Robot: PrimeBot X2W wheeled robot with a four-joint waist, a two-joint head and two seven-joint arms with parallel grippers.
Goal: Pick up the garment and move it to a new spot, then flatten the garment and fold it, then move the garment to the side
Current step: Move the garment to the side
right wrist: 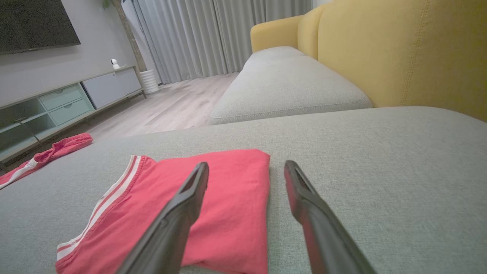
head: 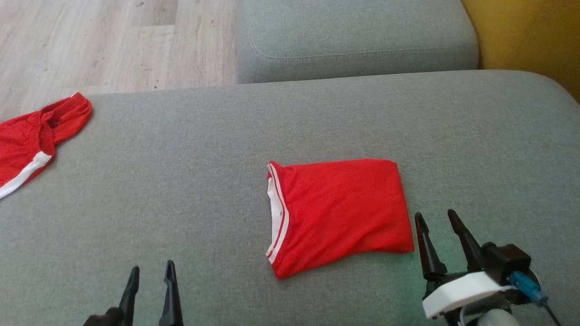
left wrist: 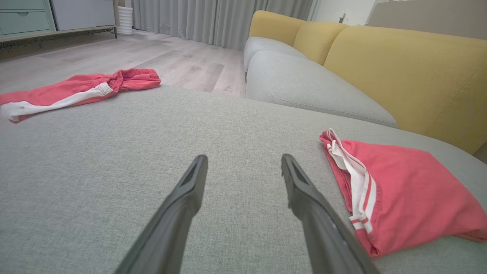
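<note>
The grey sofa cushion point(head: 181, 194) is occupied right of centre by the garment point(head: 340, 213), folded into a red rectangle with its white-striped hem turned left. A second red piece point(head: 27, 140) is seen bunched at the far left edge. Folding is judged done; the move aside is due, for which all layers must be pinched together. The right gripper point(head: 435, 213) is held just beside the garment's near right corner, the left gripper point(head: 152, 266) well apart at near left. Both sets of jaws are spread and empty. No writing can be read.

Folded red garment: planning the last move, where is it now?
In the head view the folded red garment lies right of centre on the grey cushion, just left of the right gripper, far from the other red garment at left.
</note>
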